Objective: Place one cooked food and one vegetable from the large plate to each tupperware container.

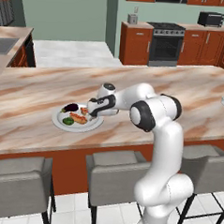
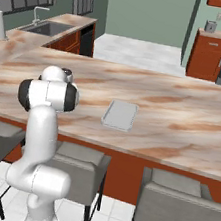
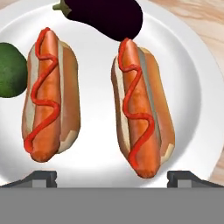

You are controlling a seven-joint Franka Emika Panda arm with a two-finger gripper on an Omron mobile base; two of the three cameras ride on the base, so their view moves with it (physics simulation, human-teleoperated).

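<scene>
spread fingers [image 3: 112,177] hover low above two hot dogs on the large plate [image 1: 57,118] on the kitchen counter [image 1: 189,100]; a good grasp would centre on one hot dog [image 3: 142,118], clear of its neighbour [image 3: 50,96].

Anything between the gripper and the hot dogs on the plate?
Nothing visible. The open gripper hovers right over the plate, and in the hand view the right hot dog lies between the fingertips' line with bare plate around it. The eggplant lies beyond, at the hot dog's far end.
</scene>
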